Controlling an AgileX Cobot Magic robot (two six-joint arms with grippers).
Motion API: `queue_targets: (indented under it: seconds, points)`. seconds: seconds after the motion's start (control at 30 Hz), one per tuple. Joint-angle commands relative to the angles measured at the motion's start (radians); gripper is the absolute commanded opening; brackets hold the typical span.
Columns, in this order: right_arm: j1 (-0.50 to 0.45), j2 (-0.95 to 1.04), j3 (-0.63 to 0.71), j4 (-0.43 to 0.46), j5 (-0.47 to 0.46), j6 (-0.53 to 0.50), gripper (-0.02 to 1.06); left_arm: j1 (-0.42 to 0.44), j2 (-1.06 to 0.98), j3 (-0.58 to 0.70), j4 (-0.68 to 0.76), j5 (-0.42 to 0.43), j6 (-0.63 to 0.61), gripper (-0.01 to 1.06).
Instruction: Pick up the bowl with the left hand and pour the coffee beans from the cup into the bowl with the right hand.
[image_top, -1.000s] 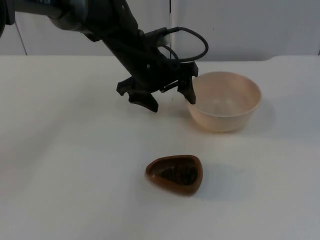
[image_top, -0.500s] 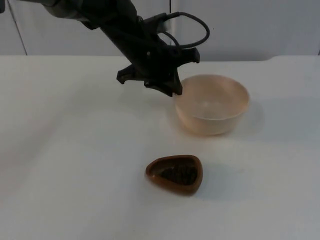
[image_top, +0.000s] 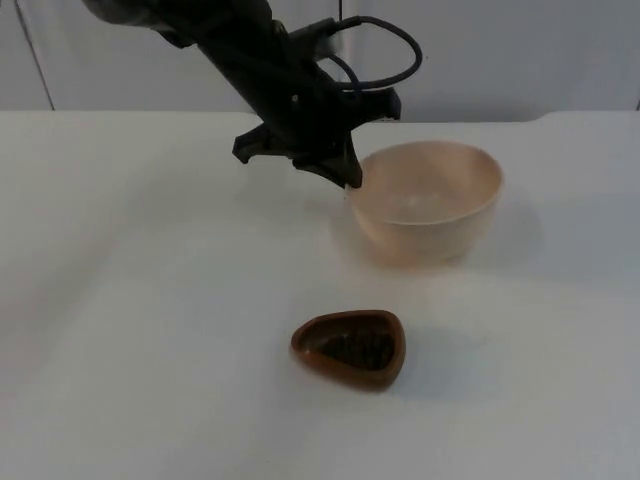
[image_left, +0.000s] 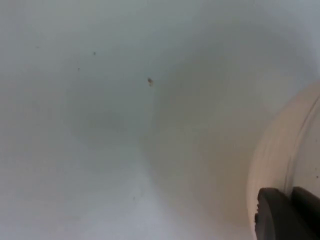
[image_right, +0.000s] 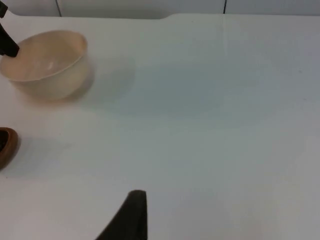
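The cream bowl (image_top: 425, 203), empty inside, now hangs tilted just above the tabletop (image_top: 140, 330) toward its far edge, a soft shadow beneath it. Half a second ago it sat lower and flatter; a second ago it rested flat on the surface with the fingers wide open beside it. The left gripper (image_top: 345, 172) has since closed on the bowl's near-left rim, and the left wrist view shows a black fingertip (image_left: 280, 212) pressed against the outer wall of the bowl (image_left: 280, 150). The pick-up half of the task looks to be under way.

The brown cup (image_top: 351, 348) stands nearer the front edge, well apart from the bowl, upright and holding dark coffee beans (image_top: 357, 349); none have been poured. The right arm waits off to the side, its wrist view looking across at the bowl (image_right: 47, 65) and the cup (image_right: 6, 145); whether the right gripper's fingers are open or closed cannot be told.
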Motion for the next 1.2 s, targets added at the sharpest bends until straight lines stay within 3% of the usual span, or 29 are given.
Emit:
queue_targets:
  seconds: [0.0, 0.23, 0.4, 0.8, 0.93, 1.17]
  points:
    - [-0.006, -0.004, 0.002, 0.002, -0.006, -0.003, 1.05, -0.007, -0.048, -0.005, 0.029, 0.016, -0.023, 0.00]
    - [-0.006, -0.004, 0.002, 0.002, -0.006, -0.003, 1.05, -0.007, -0.162, 0.001, 0.231, 0.121, -0.112, 0.00]
    - [-0.006, -0.004, 0.002, 0.002, -0.006, -0.003, 1.05, -0.007, -0.246, 0.072, 0.253, 0.140, -0.112, 0.00]
    - [-0.006, -0.004, 0.002, 0.000, -0.006, -0.003, 1.05, 0.021, -0.489, 0.463, 0.219, -0.031, -0.112, 0.00]
    - [-0.006, -0.004, 0.002, 0.000, -0.006, -0.003, 1.05, 0.056, -0.609, 0.667, 0.193, -0.130, -0.112, 0.00]
    - [-0.006, -0.004, 0.002, 0.000, -0.006, -0.003, 1.05, 0.067, -0.767, 0.889, 0.179, -0.208, -0.112, 0.00]
